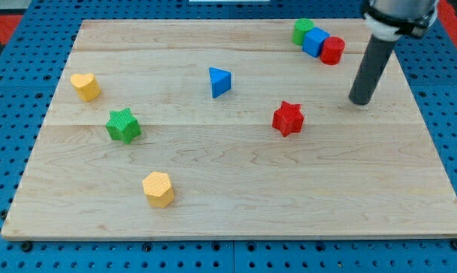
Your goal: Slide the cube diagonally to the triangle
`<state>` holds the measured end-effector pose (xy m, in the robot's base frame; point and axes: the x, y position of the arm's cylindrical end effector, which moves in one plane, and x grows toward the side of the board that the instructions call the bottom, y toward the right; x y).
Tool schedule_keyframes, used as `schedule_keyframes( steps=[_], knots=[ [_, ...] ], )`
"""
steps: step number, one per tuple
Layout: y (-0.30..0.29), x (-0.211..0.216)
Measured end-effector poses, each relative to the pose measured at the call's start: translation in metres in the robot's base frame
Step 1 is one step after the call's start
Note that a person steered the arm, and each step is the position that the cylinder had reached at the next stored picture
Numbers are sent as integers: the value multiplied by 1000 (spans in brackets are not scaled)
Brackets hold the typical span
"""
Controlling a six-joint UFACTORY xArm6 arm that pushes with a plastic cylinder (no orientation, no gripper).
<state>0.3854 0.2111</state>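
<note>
A blue cube (pixel 315 42) sits at the view's top right, pressed between a green block (pixel 303 30) and a red cylinder (pixel 332 50). A blue triangle (pixel 219 82) lies near the board's upper middle, to the left of and below the cube. My tip (pixel 360 101) rests on the board to the right of and below the red cylinder, apart from all blocks. The dark rod rises from it toward the view's top right.
A red star (pixel 288 118) lies left of my tip. A yellow heart (pixel 85 86) and a green star (pixel 123 125) sit at the left. A yellow hexagon (pixel 159 189) sits at the lower left. The wooden board (pixel 236 220) lies on a blue pegboard.
</note>
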Motion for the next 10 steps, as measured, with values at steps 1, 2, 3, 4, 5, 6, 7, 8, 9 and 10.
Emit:
schedule_keyframes(
  steps=[1,2,3,4,5,6,7,8,9,10],
  knots=[
    [1,-31],
    [17,-74],
    [19,-125],
    [-21,-139],
    [-88,-126],
    [-138,-116],
    [-157,-116],
    [-157,-116],
    [-157,-117],
    [-157,-117]
  ],
)
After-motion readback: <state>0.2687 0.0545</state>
